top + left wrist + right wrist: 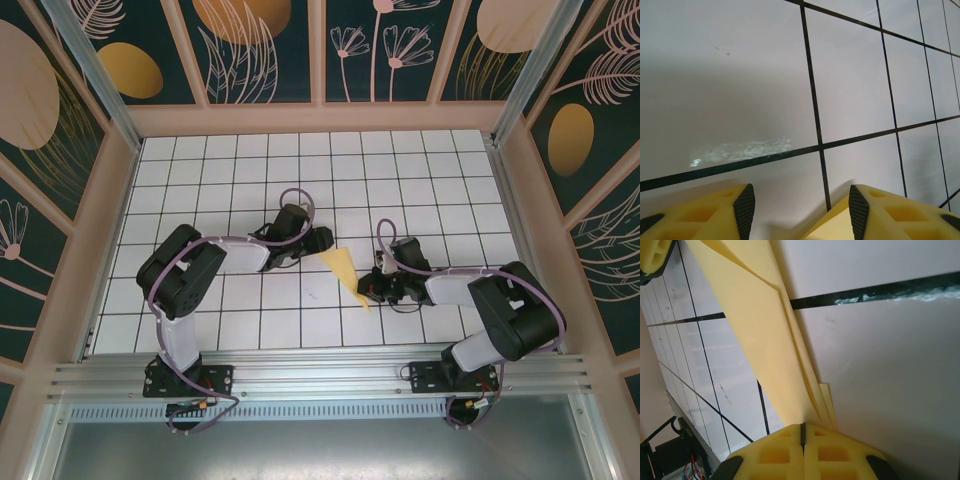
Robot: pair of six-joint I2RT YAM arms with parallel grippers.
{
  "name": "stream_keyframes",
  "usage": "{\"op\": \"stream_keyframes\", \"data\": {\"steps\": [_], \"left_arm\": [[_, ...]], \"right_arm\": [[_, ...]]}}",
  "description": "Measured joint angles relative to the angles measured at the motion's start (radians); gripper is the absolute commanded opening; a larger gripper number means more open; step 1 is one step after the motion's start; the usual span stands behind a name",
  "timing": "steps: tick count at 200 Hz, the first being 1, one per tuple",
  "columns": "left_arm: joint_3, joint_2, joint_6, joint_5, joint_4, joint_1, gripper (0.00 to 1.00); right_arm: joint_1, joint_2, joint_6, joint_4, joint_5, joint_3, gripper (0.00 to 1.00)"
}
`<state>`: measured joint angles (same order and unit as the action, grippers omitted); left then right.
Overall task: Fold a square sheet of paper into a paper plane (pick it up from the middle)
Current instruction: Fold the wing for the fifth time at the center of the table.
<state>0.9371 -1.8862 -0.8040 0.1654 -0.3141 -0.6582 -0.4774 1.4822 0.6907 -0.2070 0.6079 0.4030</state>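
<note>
On white gridded table (280,325), right gripper (802,429) tight on paper plane (760,330), left gripper (801,209) half apart.

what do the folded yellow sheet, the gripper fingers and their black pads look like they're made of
Paper: thin matte yellow paper; sharp creases and stacked layer edges show it. Fingers: yellow, likely moulded or printed plastic, with hollow cells, dull finish. Pads: black, finely ribbed, probably rubber.

Black-and-white arms (178,338) trail lilac cables (296,191); yellow fingers (700,215) carry black pads (745,207).
</note>
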Motion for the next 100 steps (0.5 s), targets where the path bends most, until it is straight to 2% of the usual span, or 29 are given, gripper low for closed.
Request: {"op": "stream_keyframes", "data": {"steps": [32, 65, 100], "left_arm": [[-0.004, 0.092, -0.007, 0.018, 0.018, 0.002, 0.54], [-0.071, 0.182, -0.058, 0.079, -0.049, 0.002, 0.52], [-0.144, 0.204, -0.112, 0.116, -0.087, -0.023, 0.5]], "right_arm": [[-0.002, 0.0, 0.014, -0.005, 0.0, 0.0, 0.04], [-0.016, 0.004, 0.042, -0.024, -0.01, 0.0, 0.04], [-0.054, 0.04, 0.087, -0.072, -0.018, 0.017, 0.04]]}}
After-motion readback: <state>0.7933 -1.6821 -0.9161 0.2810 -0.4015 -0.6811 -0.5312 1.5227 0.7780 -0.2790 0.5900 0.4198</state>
